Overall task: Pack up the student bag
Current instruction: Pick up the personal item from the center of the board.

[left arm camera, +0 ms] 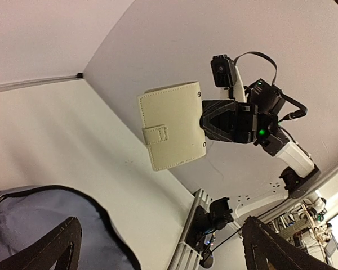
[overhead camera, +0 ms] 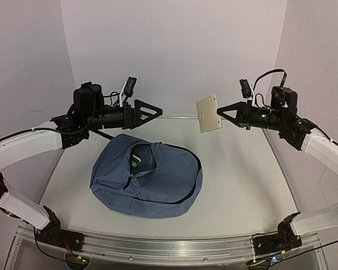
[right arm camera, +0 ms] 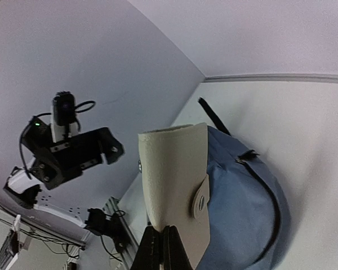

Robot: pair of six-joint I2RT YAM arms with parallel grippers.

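Two arms over a school bag: my left gripper (overhead camera: 153, 109) hangs in the air above the table (overhead camera: 242, 185), its jaws spread wide with nothing between them. Facing it across a gap, my right gripper (overhead camera: 218, 114) has its jaws pinched tight on one edge of a cream fold-over case (overhead camera: 207, 113). The case has a snap tab and is held upright off the table. It sits straight ahead of the left jaws, between the two pairs, touching only the right pair and apart from the left.

The student bag (overhead camera: 149, 180), a slate-blue backpack, lies on the table beneath the gap between the jaws. It is below and a little to the near side of the left pair, and well down and across from the right pair. Its zip gapes open on the upper side, under the left jaws, showing dark lining and something pale inside that I cannot make out. Both pairs of jaws are above the bag and apart from it.
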